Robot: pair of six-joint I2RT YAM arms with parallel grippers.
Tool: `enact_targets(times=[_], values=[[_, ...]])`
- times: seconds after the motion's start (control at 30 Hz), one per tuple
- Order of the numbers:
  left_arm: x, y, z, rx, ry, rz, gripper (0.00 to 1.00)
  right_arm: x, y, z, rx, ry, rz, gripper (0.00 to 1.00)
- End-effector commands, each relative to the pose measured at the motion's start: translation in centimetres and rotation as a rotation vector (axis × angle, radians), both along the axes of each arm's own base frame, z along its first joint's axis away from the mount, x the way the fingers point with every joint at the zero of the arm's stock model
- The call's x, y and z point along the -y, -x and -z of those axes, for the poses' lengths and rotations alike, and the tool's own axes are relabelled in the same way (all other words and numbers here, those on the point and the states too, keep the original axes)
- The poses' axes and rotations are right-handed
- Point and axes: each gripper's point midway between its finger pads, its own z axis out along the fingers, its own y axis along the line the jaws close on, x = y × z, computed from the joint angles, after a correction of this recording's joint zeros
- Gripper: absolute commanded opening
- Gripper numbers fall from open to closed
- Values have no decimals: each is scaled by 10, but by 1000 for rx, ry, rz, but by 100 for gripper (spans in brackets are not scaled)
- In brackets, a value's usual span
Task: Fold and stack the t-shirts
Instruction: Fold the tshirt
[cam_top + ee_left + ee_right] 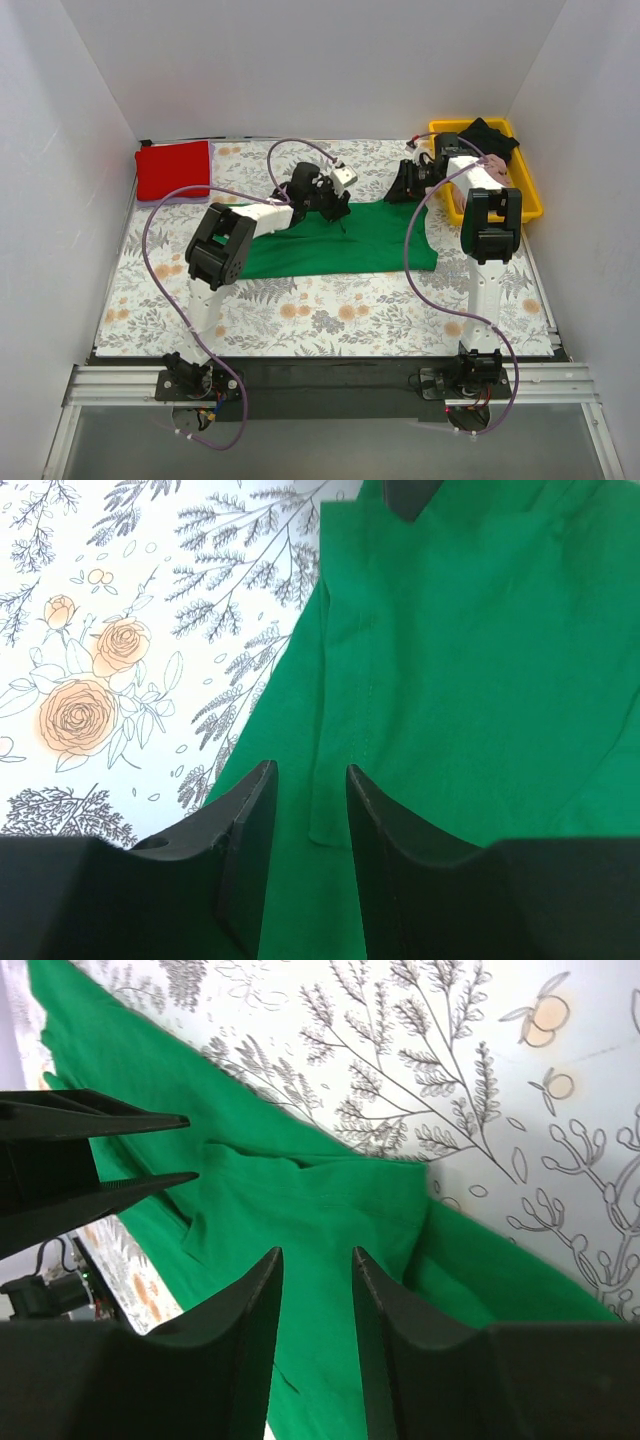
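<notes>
I see the green tee lying flat mid-bench, its far edge under both claws. The left claw and right claw each stand slightly apart, gripping nothing. Bare floral cloth lies open along the tee's near edge, and a red tee sits far-left.

Flat mid-table as a long left-to-right band: bright green tee. Folded square at far left corner: red tee. Bunched far right: black tee, dusty pink tee.
</notes>
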Motion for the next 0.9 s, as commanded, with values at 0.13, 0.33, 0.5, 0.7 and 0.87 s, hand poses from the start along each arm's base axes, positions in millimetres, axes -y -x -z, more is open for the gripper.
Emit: enact_targets(times=[0.13,0.33,0.5,0.7,0.87], values=[[7,-4,-99,-3,189,-41,34,-2,-28,-45,168,-50,-17,44],[7,13,-102,-109,216,-7,34,24,-54,-47,386,161,-62,49],[3,17,-100,-139,219,-20,34,24,-56,-33,403,194,-104,52],[2,21,-105,-148,226,-20,34,25,-49,-6,348,219,-116,51],[0,20,-105,-142,223,-22,34,20,-47,5,333,217,-130,47]])
